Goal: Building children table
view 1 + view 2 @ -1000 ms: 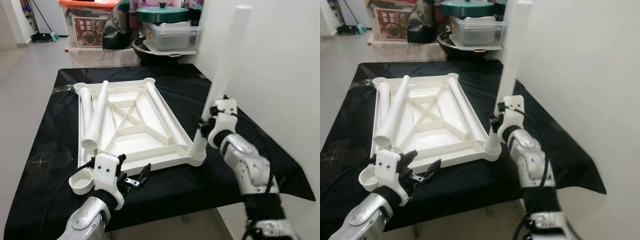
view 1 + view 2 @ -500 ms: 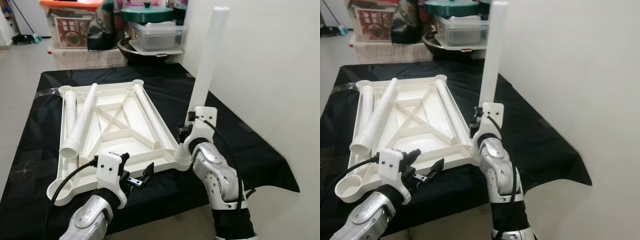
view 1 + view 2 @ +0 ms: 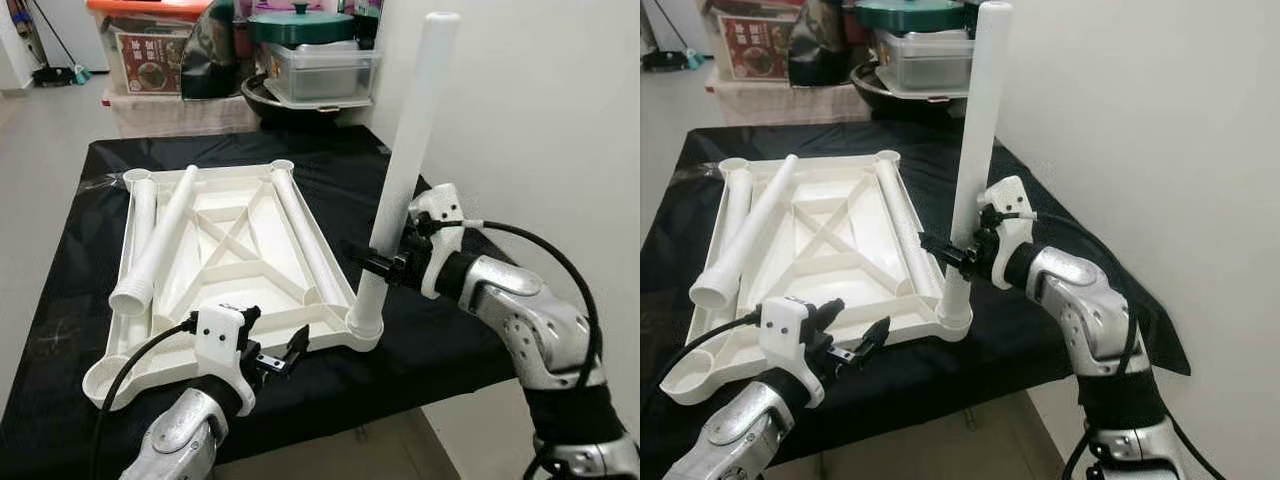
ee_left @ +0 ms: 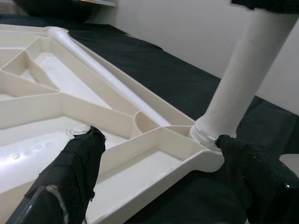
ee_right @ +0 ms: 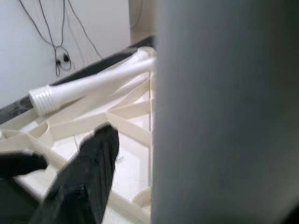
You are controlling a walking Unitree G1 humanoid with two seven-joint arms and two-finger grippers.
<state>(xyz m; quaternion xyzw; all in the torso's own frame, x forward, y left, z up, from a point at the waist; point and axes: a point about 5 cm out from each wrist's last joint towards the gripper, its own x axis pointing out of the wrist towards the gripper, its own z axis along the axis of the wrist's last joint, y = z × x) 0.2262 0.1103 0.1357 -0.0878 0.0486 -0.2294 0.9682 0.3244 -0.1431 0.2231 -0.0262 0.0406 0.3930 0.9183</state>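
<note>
A black cloth [image 3: 470, 330] covers a low table that stands against a white wall [image 3: 540, 120], with storage boxes [image 3: 150, 50] and a green-lidded pot [image 3: 300, 25] stacked on the floor behind its far edge. On the cloth lies the white plastic tabletop [image 3: 235, 275], turned underside up so its ribs and corner sockets show; its near edge sits close to the near edge of the table.

One white leg [image 3: 405, 170] stands upright, tilted slightly, in the socket at the tabletop's near right corner. The right gripper [image 3: 385, 268] is open around this upright leg a little above the socket, its black fingers on either side of the tube.

Three more loose legs [image 3: 165, 240] lie flat on the tabletop: two along its left side, one along the right rail.

The left gripper [image 3: 275, 362] hovers just in front of the tabletop's near edge, its fingers [image 4: 70, 172] spread apart and holding nothing. In the left wrist view they frame the near right corner and the foot of the standing leg.
</note>
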